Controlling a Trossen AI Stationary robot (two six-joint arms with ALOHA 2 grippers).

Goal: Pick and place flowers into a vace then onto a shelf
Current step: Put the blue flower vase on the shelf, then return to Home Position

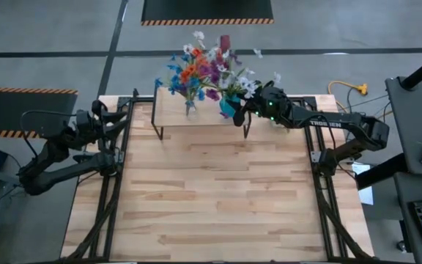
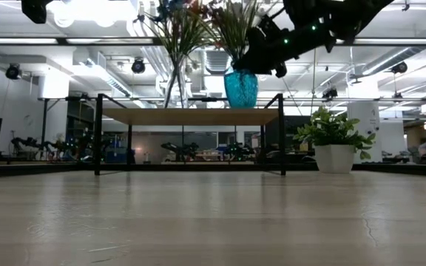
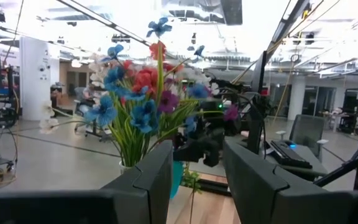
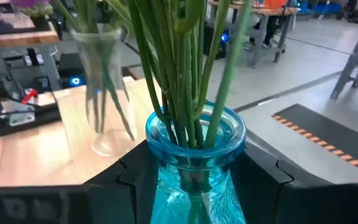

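Observation:
A blue glass vase stands upright with its base on the shelf at the table's far edge. It holds a bunch of green stems. Beside it on the shelf, toward the table's left, stands a clear glass vase with more flowers. My right gripper is at the blue vase's neck, opening around it. My left gripper waits open above the table's far left corner, with nothing between its fingers. My right gripper has the blue vase's neck, just under the rim, between its two opening fingers. The fingers come nearly level from the table's right side. The vase stands upright with its base on the shelf.
A small potted plant in a white pot stands on the table, to the right of the shelf. The clear vase is close to the blue one, on the side away from my right arm. The wooden tabletop lies in front of the shelf.

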